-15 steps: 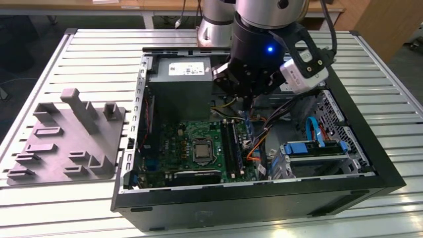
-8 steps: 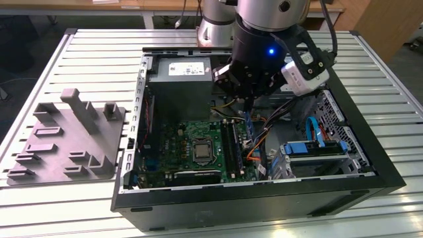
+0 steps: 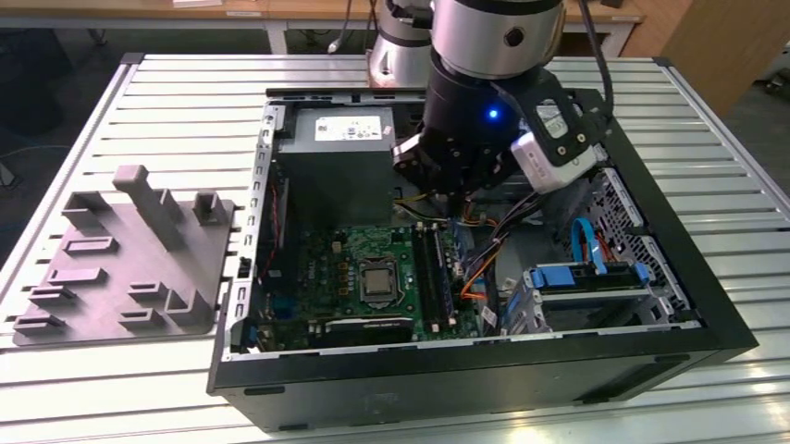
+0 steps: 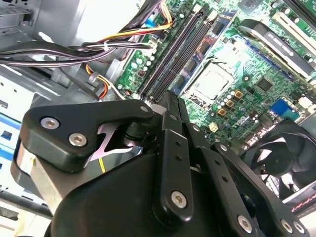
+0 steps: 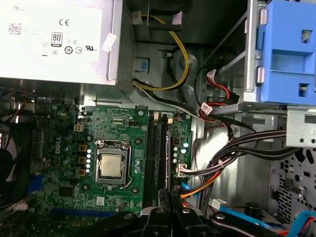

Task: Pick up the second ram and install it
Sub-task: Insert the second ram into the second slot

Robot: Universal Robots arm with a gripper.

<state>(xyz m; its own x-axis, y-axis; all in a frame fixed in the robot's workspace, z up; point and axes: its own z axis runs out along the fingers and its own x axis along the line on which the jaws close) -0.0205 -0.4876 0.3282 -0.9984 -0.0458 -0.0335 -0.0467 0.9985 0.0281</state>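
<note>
Exterior view: a black open-sided computer case takes up the middle of a silver slatted metal table and reaches toward its edge on the exterior view's right. A grey plastic block with slots and upright posts rests near the table's opposite edge, well apart from the arm. The black two-fingered gripper hangs inside the case, over the end of the green motherboard nearest the grey metal power supply box. In both wrist views the fingers are clenched on the second ram, a thin flat memory stick seen edge-on as a narrow strip in the first and showing its broad blue face with dark chips in the second. The stick is held above the board, parallel to the long black memory slots and just beside their line. The square silver processor sits beside those slots, on the side away from the bundled black, orange and yellow cables. A blue plastic drive bracket stands at the case's edge beyond the cables.
</note>
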